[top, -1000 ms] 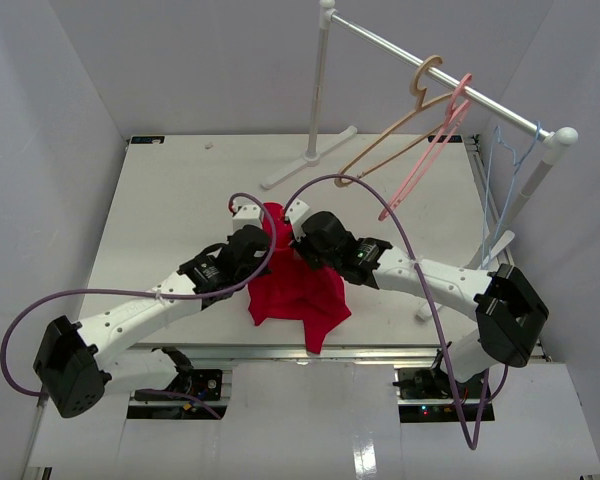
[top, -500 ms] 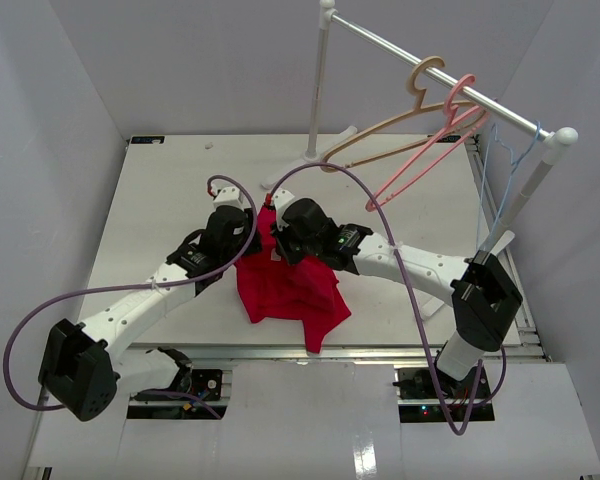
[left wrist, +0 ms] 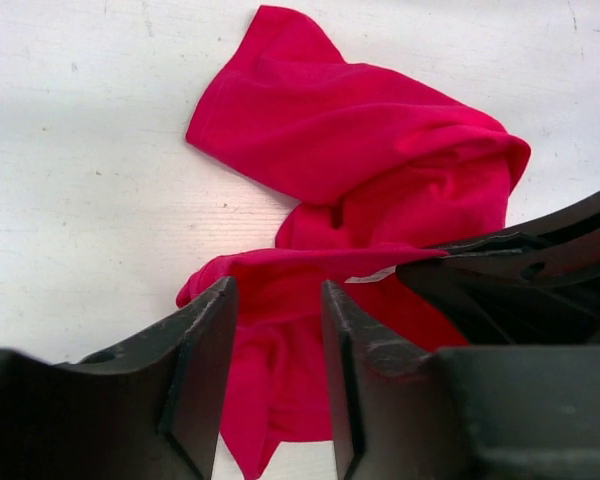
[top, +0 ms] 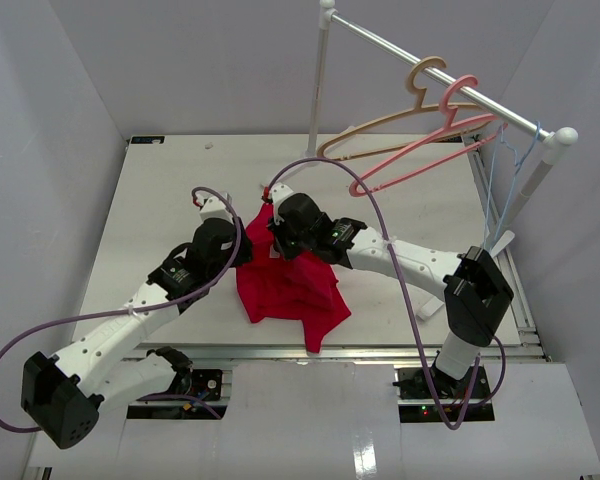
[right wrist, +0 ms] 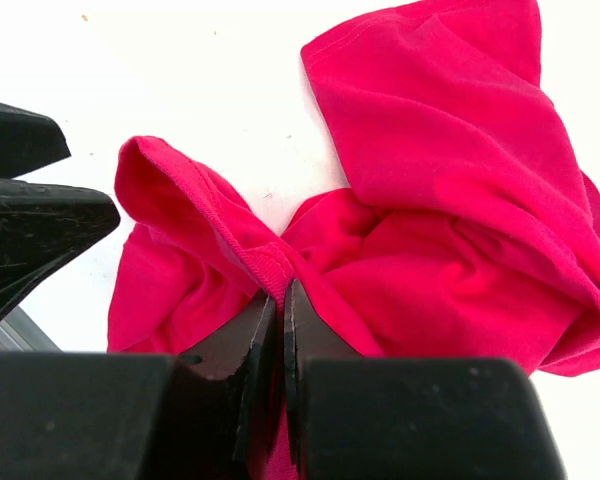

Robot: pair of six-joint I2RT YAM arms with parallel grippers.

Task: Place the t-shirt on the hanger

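The crimson t-shirt (top: 290,292) lies bunched on the white table (top: 160,200) between my two arms. My right gripper (top: 278,246) is shut on its ribbed neck edge (right wrist: 270,265) and holds that fold up. My left gripper (top: 244,250) is open just left of it. In the left wrist view the gripper (left wrist: 277,292) hovers over the shirt (left wrist: 360,130), with cloth showing between the jaws and the pale label (left wrist: 370,273) beside the right gripper's dark fingers. The light-blue hanger (top: 497,180) hangs at the rail's right end, far from both grippers.
A white clothes rack stands at the back, its rail (top: 430,68) running to a post at the right (top: 535,170). A tan hanger (top: 395,127) and a pink hanger (top: 425,152) hang tilted from the rail. Grey walls close in on both sides.
Both grippers have moved left, the left one also slightly back. The right one has dragged the shirt's neck with it. The left gripper has drawn away to the left. The tan and pink hangers have swung.
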